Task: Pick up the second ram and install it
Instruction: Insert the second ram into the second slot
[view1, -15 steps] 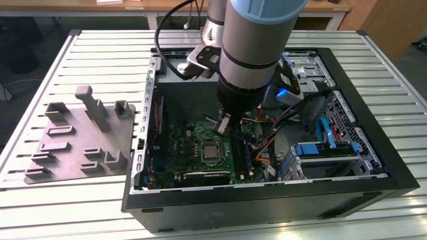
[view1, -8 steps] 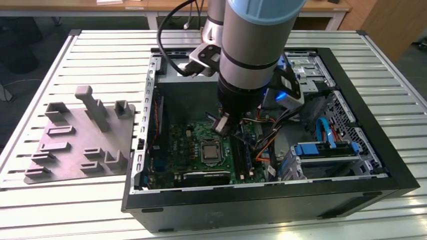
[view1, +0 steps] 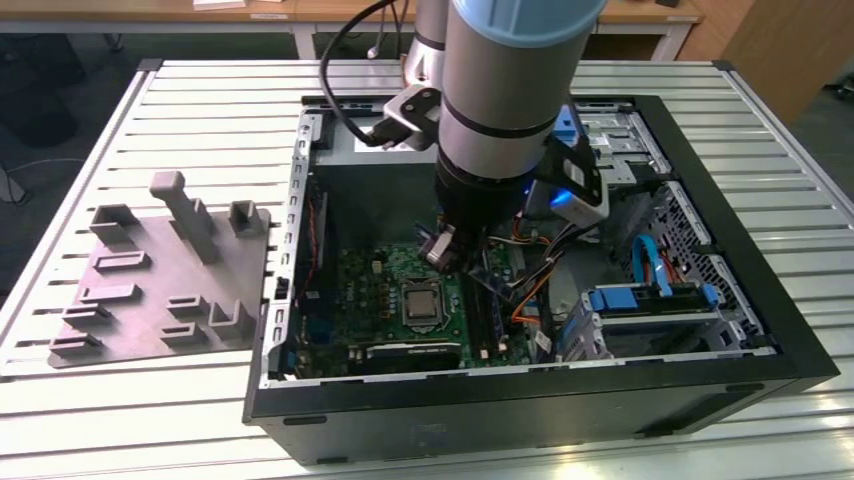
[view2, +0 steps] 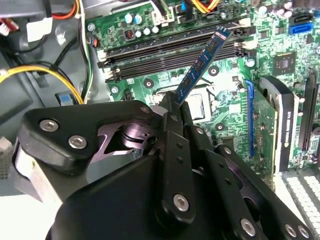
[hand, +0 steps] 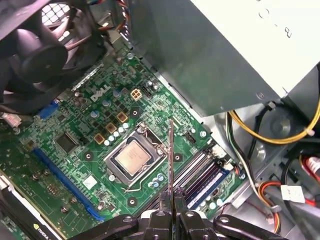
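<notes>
My gripper (view1: 445, 252) hangs inside the open computer case (view1: 747, 330), low over the green motherboard (view1: 360, 290). It is shut on the second ram (view2: 202, 62), a thin bluish stick that reaches out from between the fingers (view2: 171, 120) toward the long black memory slots (view2: 170, 52). The stick's far end hovers over those slots at a slant, apart from them. In the first wrist view the ram (hand: 171, 155) shows edge-on as a thin upright line rising from my gripper (hand: 171, 202), between the processor socket (hand: 132, 156) and the slots (hand: 202, 172).
A grey fixture plate (view1: 147, 280) with upright blocks lies on the slatted table at the exterior view's left. Around the board are a black fan (hand: 35, 50), the grey power supply (hand: 215, 50), yellow and orange cables (hand: 280, 135) and an expansion card (view2: 285, 125).
</notes>
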